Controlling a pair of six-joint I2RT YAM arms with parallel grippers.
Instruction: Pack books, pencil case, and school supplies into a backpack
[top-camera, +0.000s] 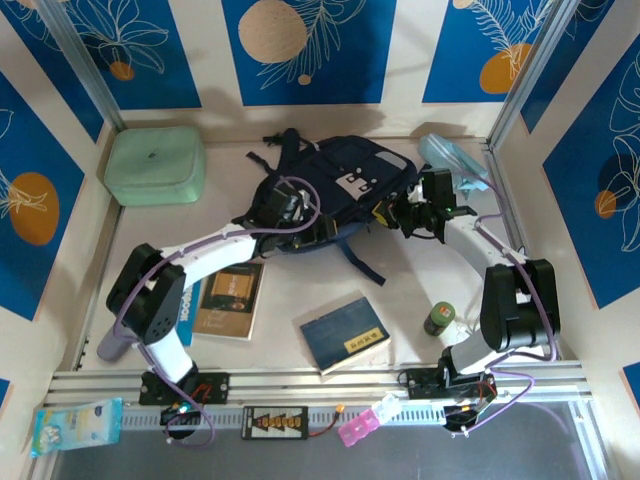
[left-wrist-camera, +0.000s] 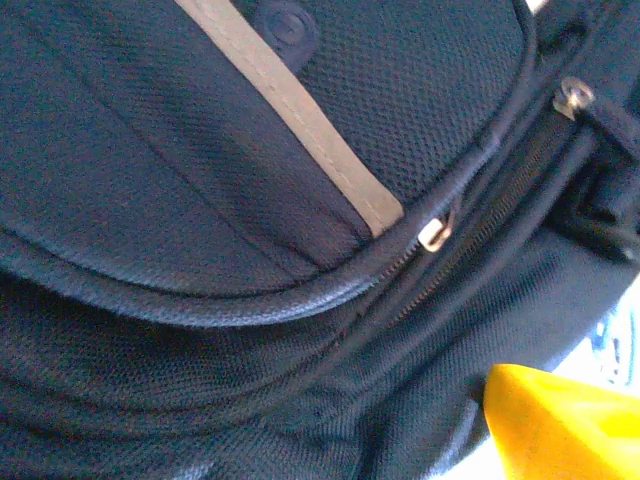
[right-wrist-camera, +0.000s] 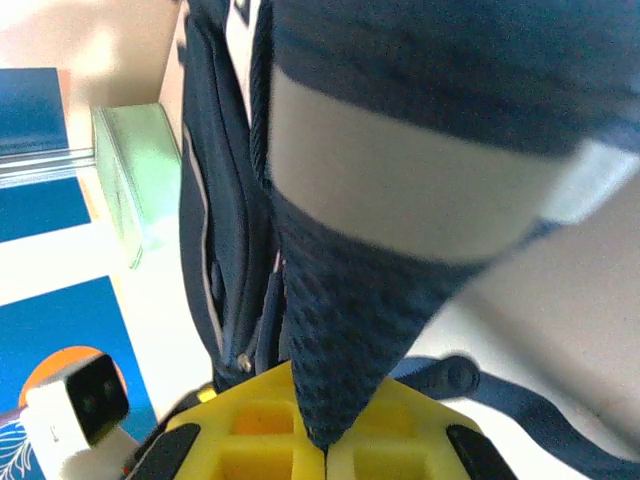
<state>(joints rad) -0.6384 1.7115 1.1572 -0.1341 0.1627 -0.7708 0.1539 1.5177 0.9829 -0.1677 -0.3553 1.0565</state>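
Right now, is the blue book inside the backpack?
No, the navy book lies flat on the table, apart from the backpack.

I can read no text anywhere. The backpack (top-camera: 330, 165) has a grey-white patch (top-camera: 352, 184) with dark marks, and the navy book (top-camera: 343, 333) near the front edge of the table (top-camera: 285, 300) has a yellow label (top-camera: 362, 343). Both are too small for me to read.

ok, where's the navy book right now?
Top view: the navy book lies on the table, front centre, between the tan-brown book to its left and a small green jar to its right.
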